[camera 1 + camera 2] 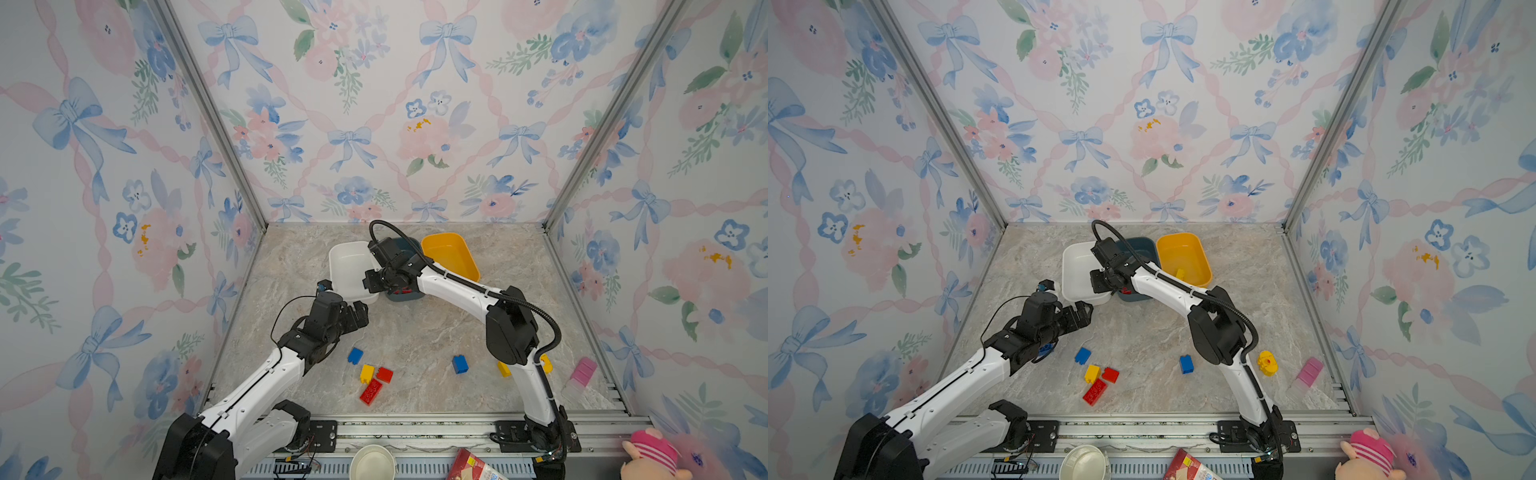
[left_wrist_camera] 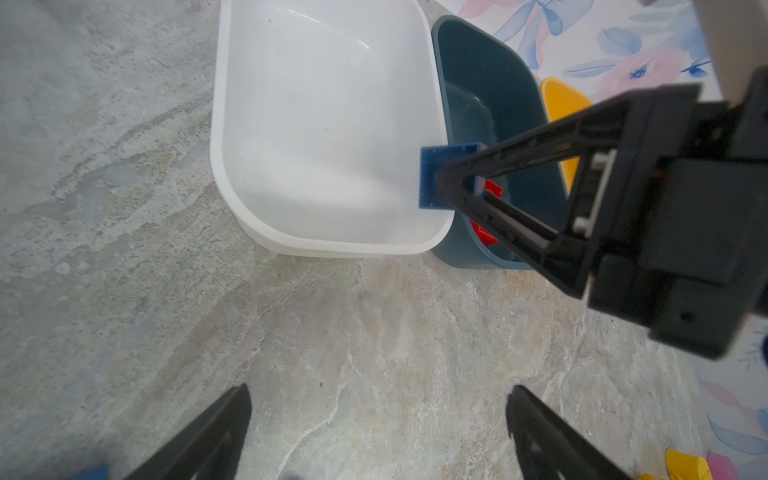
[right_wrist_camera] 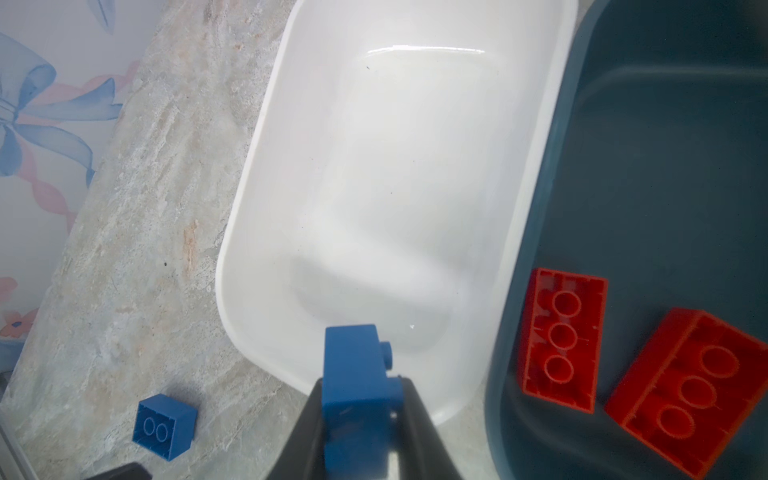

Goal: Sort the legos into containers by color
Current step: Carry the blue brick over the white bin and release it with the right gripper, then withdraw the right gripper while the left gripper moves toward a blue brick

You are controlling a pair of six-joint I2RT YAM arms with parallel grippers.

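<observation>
My right gripper (image 3: 362,386) is shut on a blue lego (image 3: 357,374) and holds it above the near right corner of the white container (image 3: 395,166). Beside that stands the dark teal container (image 3: 665,166) with two red legos (image 3: 561,332) inside. The yellow container (image 1: 1183,253) holds a yellow lego (image 1: 1179,273). My left gripper (image 2: 378,432) is open over bare table in front of the white container (image 1: 347,266), with nothing between its fingers. Loose on the table lie blue (image 1: 355,355), yellow (image 1: 367,373) and red legos (image 1: 370,391), another blue (image 1: 460,364), and a rounded yellow one (image 1: 1266,363).
A pale pink block (image 1: 582,372) lies near the right wall. A blue lego (image 3: 164,428) lies on the table left of the white container. Below the front rail are a paper cup (image 1: 372,463), a packet (image 1: 473,465) and a plush toy (image 1: 652,455). Flowered walls close in three sides.
</observation>
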